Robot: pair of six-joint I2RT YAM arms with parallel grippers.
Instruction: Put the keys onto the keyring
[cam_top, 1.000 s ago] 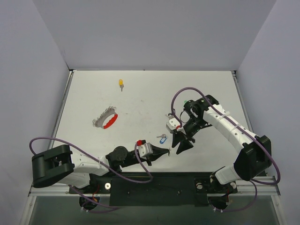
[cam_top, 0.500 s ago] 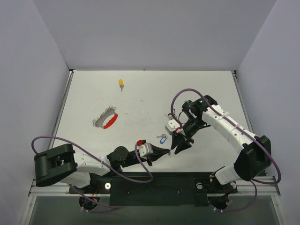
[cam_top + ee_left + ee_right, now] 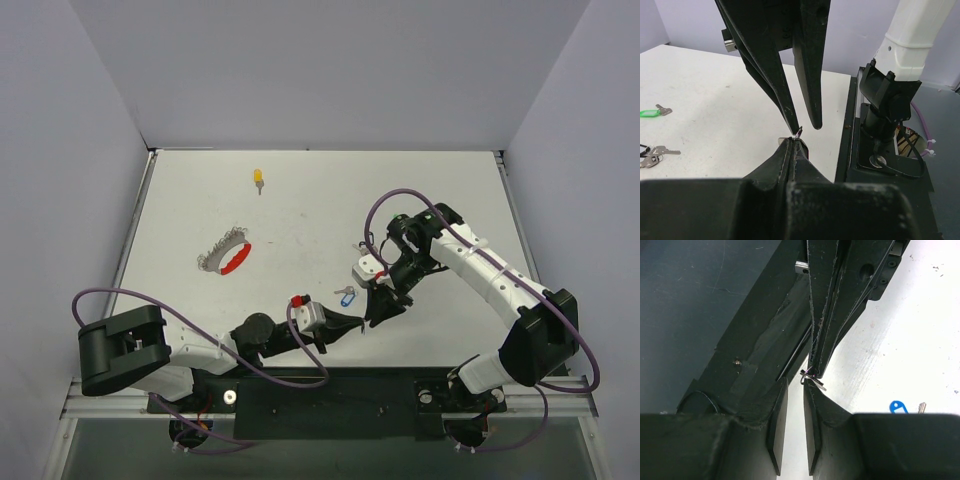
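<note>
My left gripper (image 3: 357,322) is shut on a small silver key (image 3: 812,377) that hangs on a thin wire loop and sticks out past its tips. My right gripper (image 3: 796,382) is open by a narrow gap. It points down at the left gripper's tip, and its right finger (image 3: 812,405) touches the key's loop. Nothing sits between its pads. In the left wrist view its fingers (image 3: 811,95) hang just above the held key (image 3: 798,133). The keyring (image 3: 226,253), with its red arc, lies far left on the table. A blue-tagged key (image 3: 347,295) lies beside both grippers.
A yellow-tagged key (image 3: 259,178) lies at the back of the white table (image 3: 300,215). A green-tagged key (image 3: 650,113) and a black-tagged bunch of silver keys (image 3: 655,152) lie under the right arm. The black base plate (image 3: 330,395) runs along the near edge.
My right gripper has stayed close to the left gripper's tip, and its jaws have narrowed. My left gripper has stayed shut on the key and barely moved.
</note>
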